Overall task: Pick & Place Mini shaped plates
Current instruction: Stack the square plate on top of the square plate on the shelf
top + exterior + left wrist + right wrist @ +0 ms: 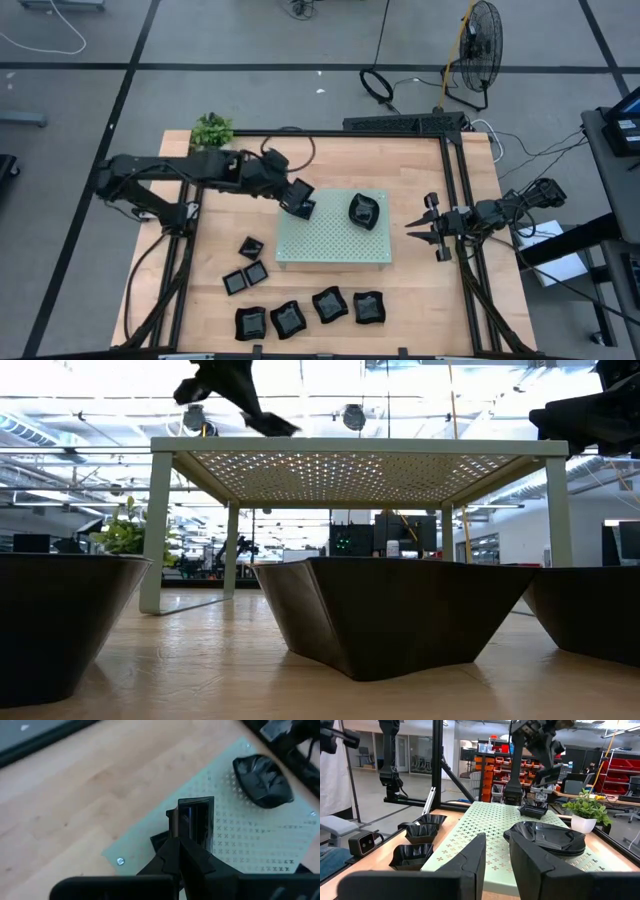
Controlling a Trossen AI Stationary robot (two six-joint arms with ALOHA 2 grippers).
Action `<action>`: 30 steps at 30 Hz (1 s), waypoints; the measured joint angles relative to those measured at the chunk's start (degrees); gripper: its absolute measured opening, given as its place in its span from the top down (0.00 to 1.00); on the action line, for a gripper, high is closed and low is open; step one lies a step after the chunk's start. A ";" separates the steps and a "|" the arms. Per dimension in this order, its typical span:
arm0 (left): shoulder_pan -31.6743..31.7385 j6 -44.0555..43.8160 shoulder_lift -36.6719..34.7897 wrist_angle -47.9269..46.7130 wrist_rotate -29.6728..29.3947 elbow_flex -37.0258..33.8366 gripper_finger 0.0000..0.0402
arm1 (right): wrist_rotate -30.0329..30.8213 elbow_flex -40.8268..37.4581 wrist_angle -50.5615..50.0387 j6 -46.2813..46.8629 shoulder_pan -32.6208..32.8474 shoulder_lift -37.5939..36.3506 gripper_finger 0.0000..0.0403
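Note:
My left gripper [300,203] [181,840] is over the far left corner of the pale green perforated board [330,245] and is shut on a small square black plate [196,817] [534,811]. A larger rounded black plate [365,210] [547,837] rests on the board's far right part. Three small square plates [250,245] lie on the table left of the board. Several wavy-edged plates [330,304] sit in a row along the near side. My right gripper [425,228] [497,860] hangs open off the board's right edge and touches nothing. My left gripper pinches the small square plate by one side of its rim [187,832] between the two fingers. It comes slanting down from the table's far left. The plate sticks out beyond the fingertips, well above the board's corner [285,215]. It does not touch the board.
A small potted plant [212,130] stands at the table's far left corner. Black frame rails [455,200] run along the table's sides. In the low view the near-row plates [390,610] fill the foreground below the raised board [350,460]. Bare board lies between the two plates.

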 joint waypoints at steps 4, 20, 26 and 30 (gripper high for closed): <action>-0.67 -2.21 3.41 0.31 0.19 -0.01 0.99 | 0.00 0.00 0.00 -0.01 0.01 -0.01 0.81; -5.37 -10.48 1.46 -7.07 -10.10 -0.04 0.99 | 0.00 0.00 0.00 -0.01 0.00 0.01 0.81; -1.09 -11.84 -2.91 -15.47 -10.29 -2.73 1.00 | 0.00 0.00 0.00 0.00 0.01 -0.01 0.81; 3.20 -10.01 -9.50 -15.22 -9.63 -5.25 1.00 | 0.00 0.00 0.00 -0.01 0.01 -0.01 0.81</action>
